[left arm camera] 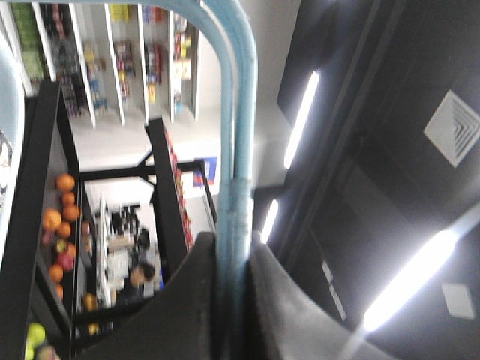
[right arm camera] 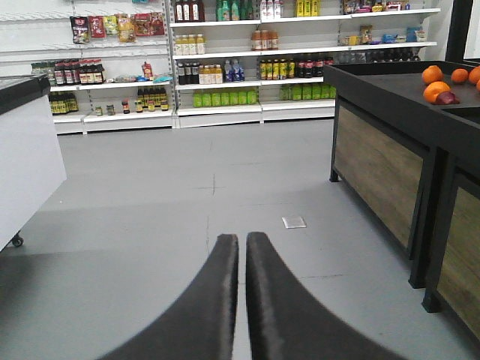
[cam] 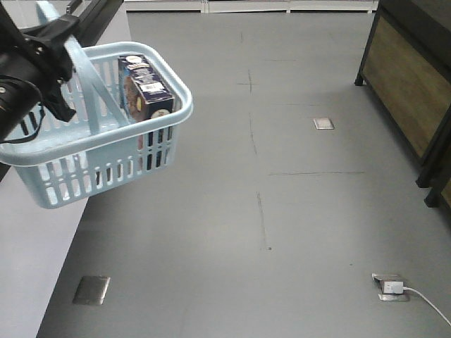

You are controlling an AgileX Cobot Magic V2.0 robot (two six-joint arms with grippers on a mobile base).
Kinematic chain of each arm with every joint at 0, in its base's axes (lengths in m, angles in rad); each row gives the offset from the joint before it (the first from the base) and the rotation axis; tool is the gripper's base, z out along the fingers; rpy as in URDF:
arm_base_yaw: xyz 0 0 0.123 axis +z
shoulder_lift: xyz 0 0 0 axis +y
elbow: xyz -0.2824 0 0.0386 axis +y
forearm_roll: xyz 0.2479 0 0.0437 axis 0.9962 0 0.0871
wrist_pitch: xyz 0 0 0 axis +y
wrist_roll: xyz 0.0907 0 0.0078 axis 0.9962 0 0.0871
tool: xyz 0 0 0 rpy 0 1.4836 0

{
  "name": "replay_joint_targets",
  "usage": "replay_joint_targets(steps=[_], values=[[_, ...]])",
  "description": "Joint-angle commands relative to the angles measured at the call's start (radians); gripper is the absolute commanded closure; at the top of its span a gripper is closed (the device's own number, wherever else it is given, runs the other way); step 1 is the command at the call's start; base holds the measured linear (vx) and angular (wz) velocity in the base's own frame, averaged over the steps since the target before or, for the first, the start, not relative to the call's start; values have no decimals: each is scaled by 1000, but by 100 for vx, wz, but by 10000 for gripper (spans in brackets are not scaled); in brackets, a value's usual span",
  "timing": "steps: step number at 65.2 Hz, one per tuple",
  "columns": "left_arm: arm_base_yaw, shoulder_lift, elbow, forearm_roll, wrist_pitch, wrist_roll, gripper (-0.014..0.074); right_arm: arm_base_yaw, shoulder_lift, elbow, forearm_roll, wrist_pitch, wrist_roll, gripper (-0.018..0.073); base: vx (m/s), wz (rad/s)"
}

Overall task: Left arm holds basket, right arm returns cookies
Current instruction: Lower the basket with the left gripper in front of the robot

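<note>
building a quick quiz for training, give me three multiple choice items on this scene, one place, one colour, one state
1. Where is the cookie box? A on the floor; B inside the basket; C on a shelf.
2. What colour is the basket? A light blue; B red; C green.
3. How are the right fingers? A clamped on the box; B spread wide; C nearly together, holding nothing.
Answers: 1 B, the box sits within the basket's walls; 2 A, its slotted plastic is light blue; 3 C, only floor shows between them.
</note>
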Motion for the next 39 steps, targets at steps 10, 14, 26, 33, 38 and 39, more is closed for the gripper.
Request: replay_joint_targets(steps=[10, 14, 26, 33, 38, 39], values=[[-124, 17, -41, -28, -167, -5, 599, -4, -12, 18, -4, -73, -3, 565, 0, 0], [-151, 27, -41, -28, -176, -5, 599, -4, -12, 18, -4, -73, -3, 565, 0, 0], [-225, 45, -39, -32, -222, -8, 599, -4, -12, 18, -4, -73, -3, 565, 0, 0], [-263, 44, -26, -32, -234, -12, 599, -4, -12, 18, -4, -73, -3, 565, 0, 0], [-283, 43, -9, -36, -259, -12, 599, -4, -12, 18, -4, -73, -3, 565, 0, 0], [-287, 43, -4, -36, -271, -12, 599, -4, -12, 18, -4, -73, -3, 565, 0, 0]])
